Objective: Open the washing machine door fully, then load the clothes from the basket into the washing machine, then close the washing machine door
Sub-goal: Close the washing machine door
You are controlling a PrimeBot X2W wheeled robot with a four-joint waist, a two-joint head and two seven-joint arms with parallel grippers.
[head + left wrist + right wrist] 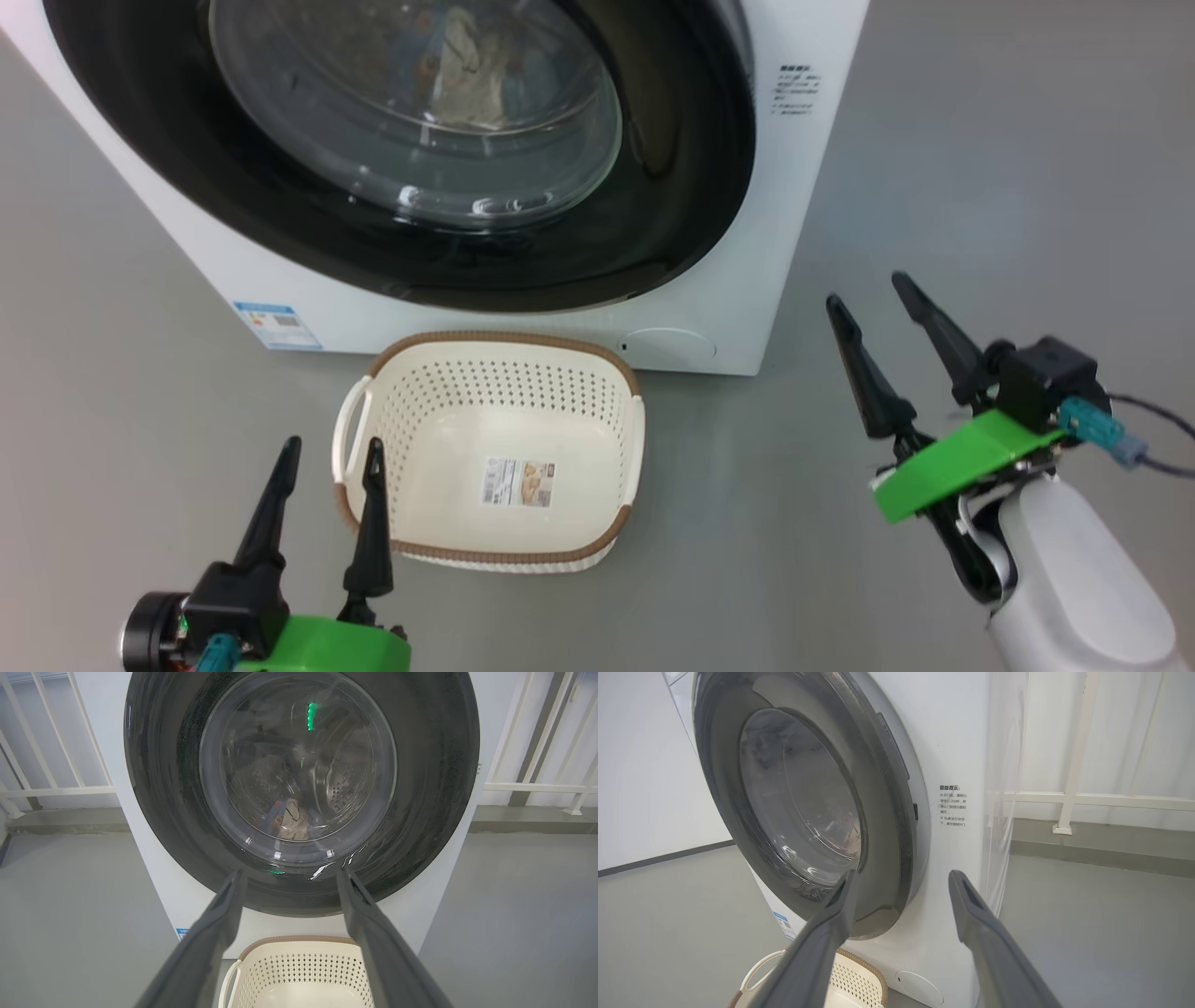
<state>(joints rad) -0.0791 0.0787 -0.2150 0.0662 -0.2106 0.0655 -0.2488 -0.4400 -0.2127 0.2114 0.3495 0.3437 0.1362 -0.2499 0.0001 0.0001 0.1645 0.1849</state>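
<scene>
The washing machine (738, 280) stands on the grey floor beyond both pairs of fingertips, its white front facing the grippers. The washing machine door (653, 187) sits shut against that front. In the left wrist view its black rim lies straight ahead of the left fingers. In the right wrist view it lies ahead and to the left of the right fingers.

The basket (504, 392) rests on the floor just before the machine, between the two grippers and much closer to the left one. In the head view the inner left finger crosses the basket's near left rim. Only a small sticker (518, 483) lies on its bottom.

The left gripper (334, 443) has its fingers spread wide and grips nothing, its tips aimed at the lower part of the door. The right gripper (864, 287) also has its fingers parted with nothing between them. It is well off to the basket's right, tips pointing toward the machine's front right corner.

The clothes (292, 821) lie inside the drum, seen through the door glass, past the left fingertips.

A round lower cover (668, 347) sits low on the front, left of the right fingertips. A blue-white label sticker (277, 325) is beyond the left fingertips.
</scene>
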